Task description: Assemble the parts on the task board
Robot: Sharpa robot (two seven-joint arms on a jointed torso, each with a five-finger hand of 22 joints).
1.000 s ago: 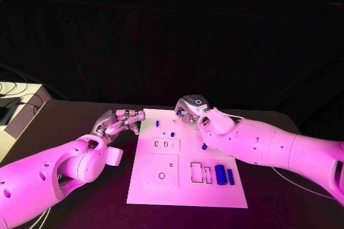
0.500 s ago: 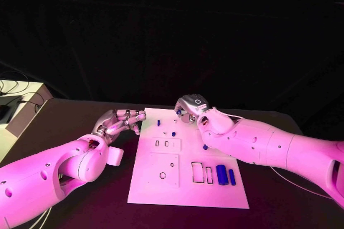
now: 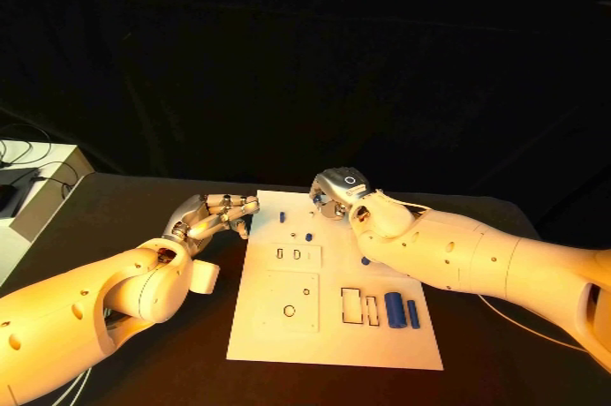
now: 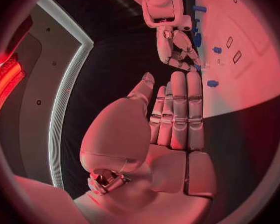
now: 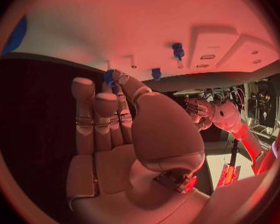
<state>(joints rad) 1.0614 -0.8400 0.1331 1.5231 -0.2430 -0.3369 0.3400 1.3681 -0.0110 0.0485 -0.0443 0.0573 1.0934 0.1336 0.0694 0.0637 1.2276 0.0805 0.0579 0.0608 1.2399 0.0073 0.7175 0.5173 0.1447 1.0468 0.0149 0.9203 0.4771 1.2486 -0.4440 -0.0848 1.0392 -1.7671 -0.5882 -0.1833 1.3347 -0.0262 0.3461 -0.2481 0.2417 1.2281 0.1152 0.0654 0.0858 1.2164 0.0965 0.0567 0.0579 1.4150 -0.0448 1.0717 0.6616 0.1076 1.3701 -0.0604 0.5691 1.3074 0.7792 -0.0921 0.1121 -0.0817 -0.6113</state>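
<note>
Although several blue parts already stand in the board [image 3: 334, 335], I judge the work to be around the middle: two long parts [image 3: 394, 309] lie loose near my right forearm, just beside empty rectangular slots, and more slots in the middle of the board have nothing in them. Small pegs [image 3: 282, 218] stand upright between my two hands.

My right hand [image 3: 335, 194] hangs over the far edge of the board, with its back turned up. In the right wrist view it pinches a small blue part [image 5: 109, 77] between the thumb and the tip of a finger, while the other fingers are bent beside it. This part is just above the white surface, close to a standing peg [image 5: 177, 50].

My left hand [image 3: 214, 214] is beside the left edge of the board, over the desk [image 3: 127, 212]. Its fingers are straight and close together, the thumb apart, and it holds nothing.
</note>
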